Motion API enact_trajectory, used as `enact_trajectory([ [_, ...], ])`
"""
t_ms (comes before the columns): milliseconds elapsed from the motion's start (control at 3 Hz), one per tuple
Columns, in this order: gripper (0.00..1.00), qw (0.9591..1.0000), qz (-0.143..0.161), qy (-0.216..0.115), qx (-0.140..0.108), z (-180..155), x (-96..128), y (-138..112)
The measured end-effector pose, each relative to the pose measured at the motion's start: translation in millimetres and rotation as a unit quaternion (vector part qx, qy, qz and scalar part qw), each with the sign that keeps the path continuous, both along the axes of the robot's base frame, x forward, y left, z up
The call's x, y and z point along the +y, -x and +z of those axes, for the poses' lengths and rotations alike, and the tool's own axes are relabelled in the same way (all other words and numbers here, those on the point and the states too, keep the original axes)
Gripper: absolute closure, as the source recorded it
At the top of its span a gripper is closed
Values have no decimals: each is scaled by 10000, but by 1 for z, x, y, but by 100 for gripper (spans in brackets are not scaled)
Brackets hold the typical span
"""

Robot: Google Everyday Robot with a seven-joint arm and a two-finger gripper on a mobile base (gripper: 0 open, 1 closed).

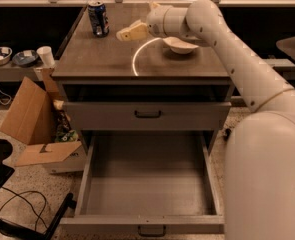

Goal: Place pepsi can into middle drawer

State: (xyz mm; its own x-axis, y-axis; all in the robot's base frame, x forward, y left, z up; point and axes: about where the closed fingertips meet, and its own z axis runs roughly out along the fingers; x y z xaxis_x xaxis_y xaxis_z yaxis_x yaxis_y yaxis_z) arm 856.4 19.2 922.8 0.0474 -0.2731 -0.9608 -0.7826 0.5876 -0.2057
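Right, there was the pepsi can (98, 18), standing upright near the back left corner of the surface (102, 59), silver top up. My end effector (129, 33) hung just above the surface to the right of the can, near it but apart from it, nose aimed at it. Released or clenched? Released. It grasped nothing, because the can stood alone. Behind the wrist sat the white bowl (180, 45), close to the arm, and I did not want to sweep it.

Down below, the middle drawer (147, 184) stood wide open, plain grey floor showing, nothing in it that I could see. The upper drawer front (147, 115) was shut above it.

Now, the can itself. I judged it a stiff little cylinder, but thin-walled: squeeze hard and it would dent. Smooth painted metal, so slippery too. Full or empty I could not tell, so I planned for weight and possible slosh. Tall for its base, it would tip at a careless nudge, and the surface's left edge was near it. My read was to come in level from the side and take it across the middle of the body, below the top rim. Firm, even pressure, and keep it upright on the way down to the drawer.
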Motion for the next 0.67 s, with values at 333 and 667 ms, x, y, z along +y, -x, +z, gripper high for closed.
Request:
enact_trajectory([
  [333,0,9994,-127,-283,164,-11,23,-36],
  [667,0,9982,-298,-453,266,-13,43,-64],
])
